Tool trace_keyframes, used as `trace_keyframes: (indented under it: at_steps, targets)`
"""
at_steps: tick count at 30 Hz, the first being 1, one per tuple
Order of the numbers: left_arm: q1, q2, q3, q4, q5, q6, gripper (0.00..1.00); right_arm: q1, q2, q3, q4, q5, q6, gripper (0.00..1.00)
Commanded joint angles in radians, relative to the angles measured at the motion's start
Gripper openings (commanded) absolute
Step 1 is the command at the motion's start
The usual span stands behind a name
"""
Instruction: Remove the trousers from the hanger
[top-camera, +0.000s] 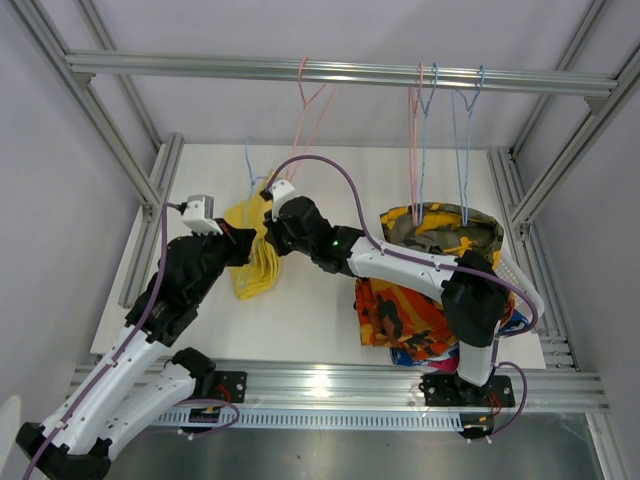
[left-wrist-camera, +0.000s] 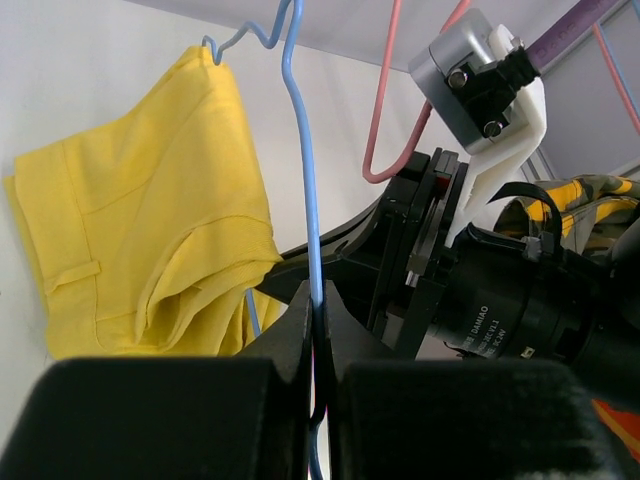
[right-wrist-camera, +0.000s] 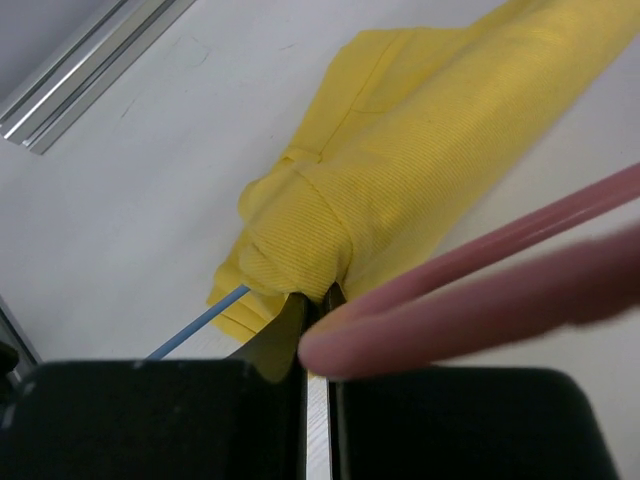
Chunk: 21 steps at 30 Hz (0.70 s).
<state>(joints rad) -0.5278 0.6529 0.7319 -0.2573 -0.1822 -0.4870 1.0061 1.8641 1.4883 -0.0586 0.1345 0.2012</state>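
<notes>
Two grippers meet at the yellow trousers (top-camera: 256, 268), which lie on the left half of the table (top-camera: 310, 310), long axis running from far edge to near edge. We see the left gripper (left-wrist-camera: 318, 300) clamped on the blue hanger (left-wrist-camera: 305, 200) wire and the right gripper (right-wrist-camera: 318, 296) pinching bunched cloth. Both sit at the trousers' sides, around mid-length, so we judge the cloth must slide to the right off the wire.
</notes>
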Motion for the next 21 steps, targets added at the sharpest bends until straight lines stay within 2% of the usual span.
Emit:
trace_keyframes:
  at_steps: [1, 8, 21]
  targets:
    - [-0.006, -0.035, 0.032, 0.082, 0.033, 0.013, 0.01, -0.054, -0.054, 0.059, -0.016, 0.152, -0.029, 0.00]
    - [-0.006, -0.019, 0.038, 0.075, 0.036, 0.011, 0.01, -0.040, -0.150, 0.089, -0.095, 0.211, -0.065, 0.00]
    - [-0.008, 0.008, 0.043, 0.066, 0.040, 0.011, 0.01, -0.061, -0.273, -0.013, -0.118, 0.241, -0.057, 0.00]
